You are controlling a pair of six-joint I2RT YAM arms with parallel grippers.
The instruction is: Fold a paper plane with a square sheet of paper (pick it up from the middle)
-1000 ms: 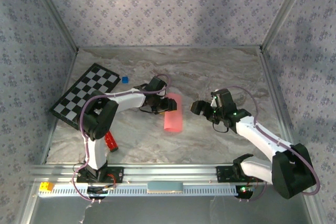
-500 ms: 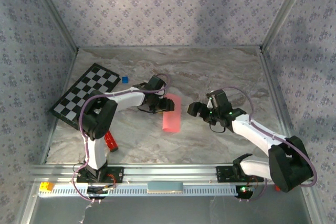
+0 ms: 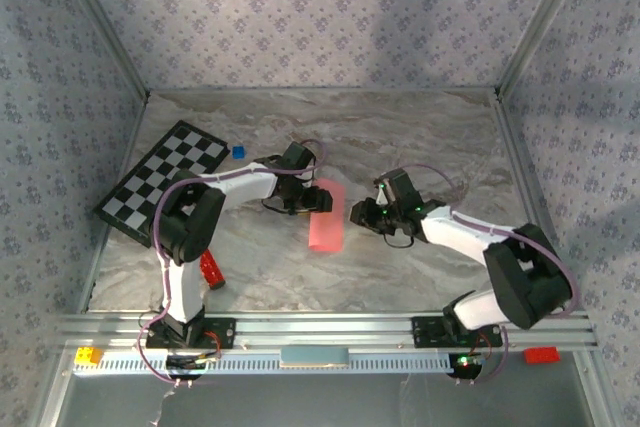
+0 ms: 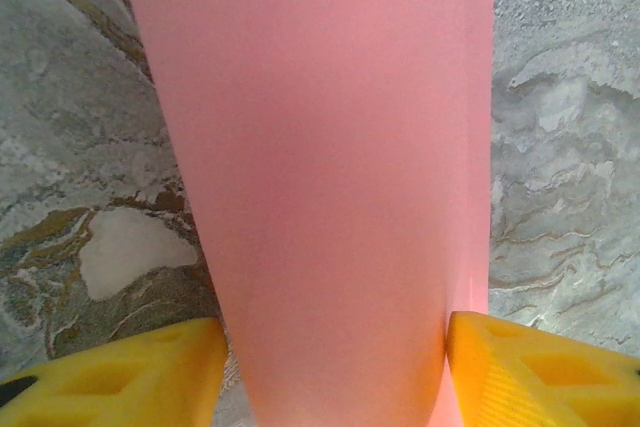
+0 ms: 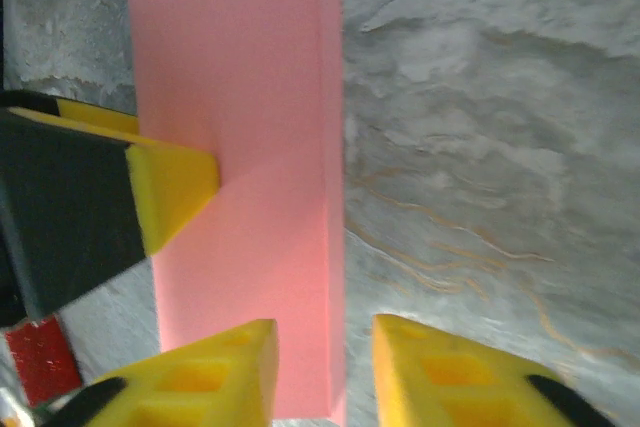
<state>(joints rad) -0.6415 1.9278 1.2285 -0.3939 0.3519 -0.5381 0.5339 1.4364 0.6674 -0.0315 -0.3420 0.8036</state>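
The left gripper (image 4: 335, 352) is astride the salmon-pink sheet of thin paper (image 3: 326, 219), a yellow finger (image 4: 110, 372) against each flank. Its arm reaches low, pointing away from the black-and-white checkerboard (image 3: 165, 179). The sheet, folded over, lies well right of the checkerboard. Beyond it, the right gripper (image 5: 325, 347) has its jaws narrowly parted just short of the sheet's edge, arm bent low. Since a second ago, the right arm has swung in and its jaws have narrowed; the left is unchanged.

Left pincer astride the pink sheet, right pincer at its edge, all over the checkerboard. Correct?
Not over the checkerboard: top external shows the pink sheet over the bare marble table, the board lying apart to the left. The left pincer is astride it, the right pincer is at its edge: correct.
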